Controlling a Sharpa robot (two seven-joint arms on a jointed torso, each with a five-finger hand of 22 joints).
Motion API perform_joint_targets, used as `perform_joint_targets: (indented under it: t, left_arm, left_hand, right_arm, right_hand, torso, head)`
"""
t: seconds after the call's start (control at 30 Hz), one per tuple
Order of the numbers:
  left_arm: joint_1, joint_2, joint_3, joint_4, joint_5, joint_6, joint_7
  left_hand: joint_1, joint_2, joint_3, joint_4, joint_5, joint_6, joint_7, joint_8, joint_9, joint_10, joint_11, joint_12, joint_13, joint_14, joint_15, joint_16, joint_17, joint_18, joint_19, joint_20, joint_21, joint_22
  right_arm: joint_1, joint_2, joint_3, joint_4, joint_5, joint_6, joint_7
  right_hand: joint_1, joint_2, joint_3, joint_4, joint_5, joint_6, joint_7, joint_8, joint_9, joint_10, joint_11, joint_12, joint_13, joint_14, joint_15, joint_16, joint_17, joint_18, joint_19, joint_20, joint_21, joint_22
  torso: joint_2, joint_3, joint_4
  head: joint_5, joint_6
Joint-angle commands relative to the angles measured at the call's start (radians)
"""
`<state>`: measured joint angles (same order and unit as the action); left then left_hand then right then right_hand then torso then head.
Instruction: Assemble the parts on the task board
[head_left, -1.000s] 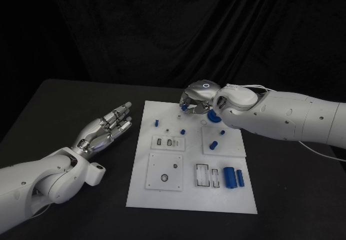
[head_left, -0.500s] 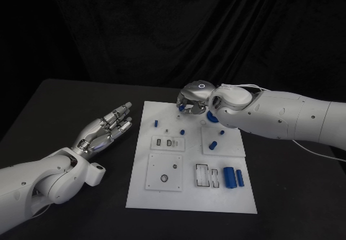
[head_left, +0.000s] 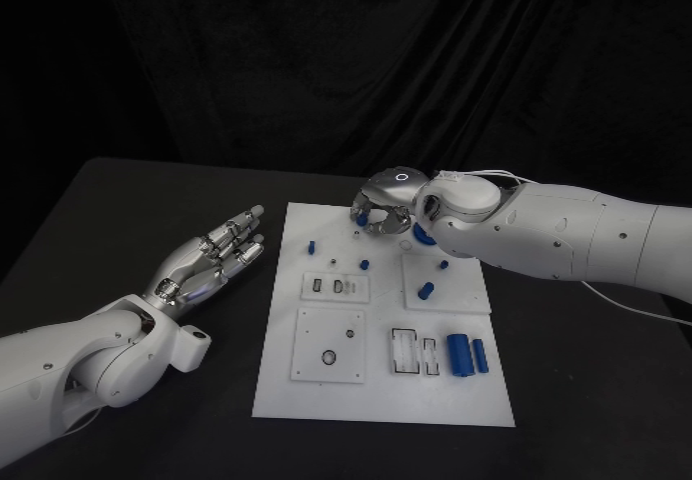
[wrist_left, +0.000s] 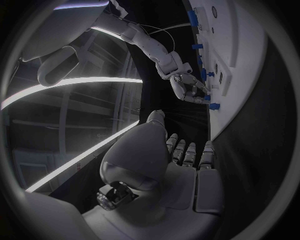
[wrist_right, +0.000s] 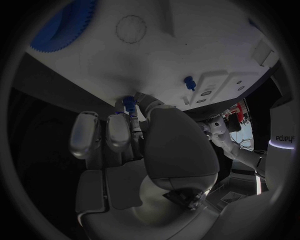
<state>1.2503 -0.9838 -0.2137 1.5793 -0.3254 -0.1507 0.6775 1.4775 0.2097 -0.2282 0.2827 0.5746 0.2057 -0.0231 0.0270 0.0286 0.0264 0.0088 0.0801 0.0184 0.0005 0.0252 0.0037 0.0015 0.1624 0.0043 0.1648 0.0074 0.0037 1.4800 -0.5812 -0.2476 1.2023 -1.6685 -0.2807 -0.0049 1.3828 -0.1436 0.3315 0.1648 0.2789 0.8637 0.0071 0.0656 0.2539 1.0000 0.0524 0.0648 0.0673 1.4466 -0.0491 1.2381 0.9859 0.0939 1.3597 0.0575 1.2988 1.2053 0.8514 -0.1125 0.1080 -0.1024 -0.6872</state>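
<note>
Near edge of the white task board (head_left: 274, 390): flat, matte rectangular plate lying on the black table (head_left: 116, 200). Nearest parts: two blue cylinders (head_left: 459, 354) lying side by side, smooth and rounded, just beside a recessed tray with pale slots (head_left: 411, 352). A square white sub-plate (head_left: 332, 343) with a small dark ring on it sits near the board's left edge.

Mid-board: a short blue peg (head_left: 427, 291) lies tilted on a raised square; a smaller slotted block (head_left: 335, 286) sits to its left, with small blue pegs (head_left: 313, 244) standing beyond it. Their exact shapes are too small to make out.

Left hand (head_left: 214, 258): silver, segmented metal, lying off the board over the table, fingers (head_left: 245, 228) extended and spread, holding nothing.

Far end: right hand (head_left: 387, 205) hovers over the board's far edge, fingers curled downward. The right wrist view shows a small blue pin (wrist_right: 129, 105) between the opening fingertips, close to the board surface; whether it touches the board cannot be told. A toothed blue gear (wrist_right: 62, 25) lies on the board near that hand; in the head view it is largely hidden behind the white forearm.
</note>
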Motion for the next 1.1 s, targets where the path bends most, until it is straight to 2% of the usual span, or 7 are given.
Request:
perform_joint_targets:
  t: [0.03, 0.27, 0.57, 0.83, 0.87, 0.97, 1.1]
  left_arm:
    - [0.002, 0.002, 0.001, -0.002, -0.008, 0.017, 0.073]
    - [0.002, 0.002, 0.001, -0.004, -0.008, 0.019, 0.073]
    - [0.002, -0.008, 0.001, -0.002, -0.008, 0.018, 0.074]
    - [0.002, -0.012, 0.001, -0.001, -0.008, 0.017, 0.073]
    - [0.002, -0.011, 0.001, -0.002, -0.008, 0.017, 0.073]
    - [0.002, -0.008, 0.001, -0.004, -0.008, 0.019, 0.072]
    - [0.002, -0.006, 0.001, -0.006, -0.008, 0.020, 0.071]
  left_hand:
    - [0.013, -0.001, 0.005, 0.000, 0.005, 0.002, 0.010, 0.002, 0.000, 0.000, 0.009, -0.004, -0.001, 0.000, 0.009, -0.004, -0.002, 0.018, 0.000, 0.005, -0.003, 0.000]
    - [0.014, 0.000, 0.005, 0.000, 0.006, 0.002, 0.013, 0.002, 0.000, 0.000, 0.009, -0.004, -0.001, 0.000, 0.009, -0.004, -0.002, 0.018, 0.000, 0.005, -0.003, 0.000]
    - [0.015, 0.000, 0.006, 0.000, 0.008, 0.003, 0.015, 0.002, 0.000, 0.000, 0.009, -0.003, -0.001, 0.000, 0.009, -0.004, -0.002, 0.018, 0.000, 0.005, -0.003, 0.000]
    - [0.016, 0.000, 0.006, 0.000, 0.009, 0.004, 0.015, 0.002, 0.000, 0.000, 0.010, -0.003, -0.001, 0.000, 0.009, -0.004, -0.002, 0.018, 0.000, 0.005, -0.003, 0.000]
    - [0.016, 0.000, 0.006, 0.000, 0.009, 0.004, 0.015, 0.002, 0.000, 0.000, 0.010, -0.003, -0.001, 0.000, 0.009, -0.004, -0.002, 0.018, 0.000, 0.005, -0.003, 0.000]
    - [0.017, 0.000, 0.007, -0.001, 0.011, 0.007, 0.017, 0.003, 0.000, 0.001, 0.010, -0.002, -0.001, 0.000, 0.009, -0.004, -0.002, 0.018, 0.000, 0.006, -0.003, 0.000]
    - [0.017, 0.001, 0.008, -0.001, 0.011, 0.006, 0.018, 0.003, 0.000, 0.001, 0.010, -0.002, -0.001, 0.000, 0.009, -0.004, -0.002, 0.018, 0.000, 0.006, -0.003, 0.000]
  right_arm:
    - [-0.003, -0.006, 0.001, 0.003, -0.002, 0.020, -0.017]
    - [-0.003, -0.025, 0.001, 0.012, -0.001, -0.025, -0.022]
    - [0.014, -0.117, 0.002, 0.084, 0.035, -0.181, -0.024]
    - [0.045, -0.234, 0.002, 0.180, 0.058, -0.192, -0.027]
    - [0.047, -0.248, 0.002, 0.189, 0.059, -0.171, -0.035]
    - [0.049, -0.276, 0.001, 0.203, 0.062, -0.102, -0.067]
    - [0.044, -0.303, 0.000, 0.210, 0.063, -0.032, -0.106]
  right_hand:
    - [-0.003, -0.004, -0.022, -0.005, -0.002, -0.096, -0.033, -0.003, -0.039, -0.088, 0.001, -0.003, -0.001, -0.008, 0.000, -0.009, -0.006, -0.002, -0.009, 0.005, -0.010, -0.001]
    - [0.008, 0.009, -0.079, -0.006, 0.000, -0.311, -0.057, -0.014, -0.127, -0.279, 0.008, -0.008, -0.006, -0.041, 0.009, -0.059, -0.074, 0.010, -0.044, 0.012, -0.061, -0.041]
    - [0.024, 0.027, -0.091, -0.002, 0.000, -0.288, -0.028, -0.008, -0.140, -0.189, 0.010, 0.014, 0.009, -0.065, 0.012, -0.098, -0.125, 0.018, -0.069, 0.016, -0.103, -0.073]
    - [0.044, 0.016, -0.077, -0.009, -0.002, 0.019, 0.053, 0.077, -0.103, 0.243, -0.046, 0.303, 0.215, -0.155, -0.015, -0.287, -0.345, 0.040, -0.148, -0.009, -0.232, -0.171]
    - [0.013, 0.025, -0.076, 0.019, 0.006, 0.019, 0.061, 0.052, -0.109, 0.066, -0.040, 0.502, 0.423, -0.130, -0.029, -0.285, -0.317, 0.039, -0.141, -0.019, -0.247, -0.170]
    - [-0.021, 0.003, -0.090, 0.047, 0.001, 0.048, 0.050, 0.034, -0.102, 0.362, -0.076, 1.316, 1.254, 0.036, -0.025, 0.178, 0.342, -0.004, -0.031, -0.014, -0.068, 0.029]
    - [-0.081, 0.004, -0.118, 0.099, 0.000, 0.041, 0.047, 0.016, -0.097, 0.563, -0.077, 1.501, 1.496, 0.112, -0.024, 0.315, 0.556, -0.026, 0.029, -0.017, 0.038, 0.142]
  torso:
    - [0.000, 0.0002, -0.0010]
    - [0.000, 0.0003, -0.0004]
    - [0.000, 0.0009, -0.0019]
    - [0.000, 0.0002, -0.0018]
    - [0.000, -0.0002, -0.0017]
    - [0.001, -0.0006, -0.0017]
    - [0.001, -0.0009, -0.0022]
  head:
    - [0.002, 0.002]
    - [0.003, 0.006]
    - [0.011, 0.011]
    - [0.006, 0.011]
    - [0.005, 0.010]
    - [0.006, 0.010]
    - [0.007, 0.010]
